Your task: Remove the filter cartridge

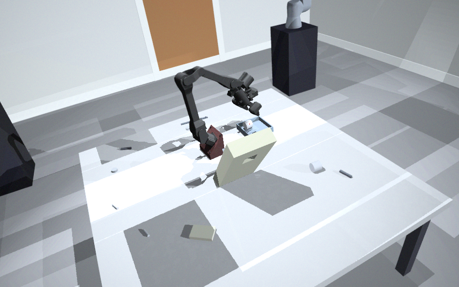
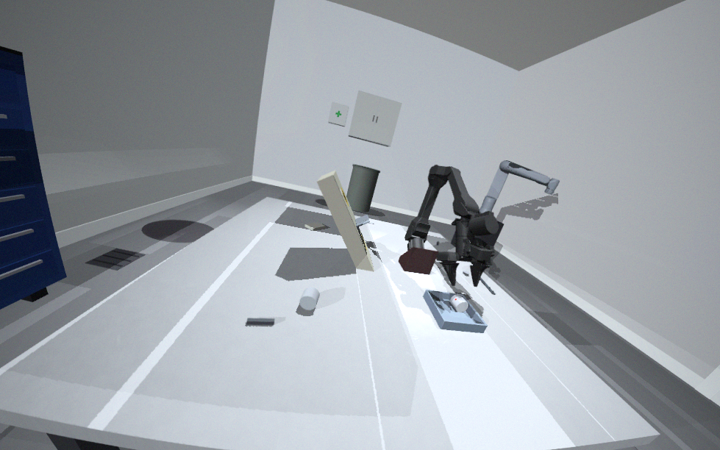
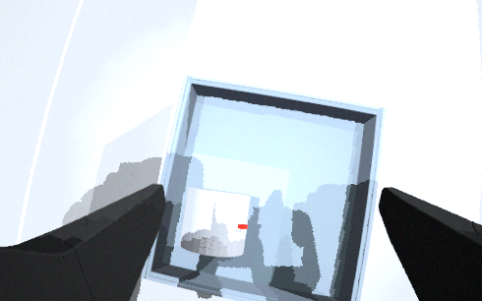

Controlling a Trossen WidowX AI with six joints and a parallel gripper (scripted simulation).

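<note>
The white filter cartridge [image 1: 247,124] [image 2: 459,302] [image 3: 214,211], with a small red mark, lies on its side inside the blue-grey tray [image 1: 261,126] [image 2: 462,326] [image 3: 269,128], near one side wall. My gripper [image 1: 253,109] [image 2: 464,283] [image 3: 271,196] is open and empty, pointing down above the tray. Its fingers stand wide apart, clear of the cartridge and the tray walls. The beige service panel [image 1: 245,147] [image 2: 344,223] leans on the table beside the arm's base; an opening shows in its back. Its front face is mostly hidden, and the cartridge's slots cannot be made out.
A second white cylinder [image 1: 315,166] [image 2: 309,299] and a dark bar [image 1: 345,173] [image 2: 259,320] lie off to one side of the panel. A flat beige block [image 1: 201,232] [image 2: 315,226] lies farther off. A thin rod [image 1: 199,119] and several small pieces lie around the arm's side of the table.
</note>
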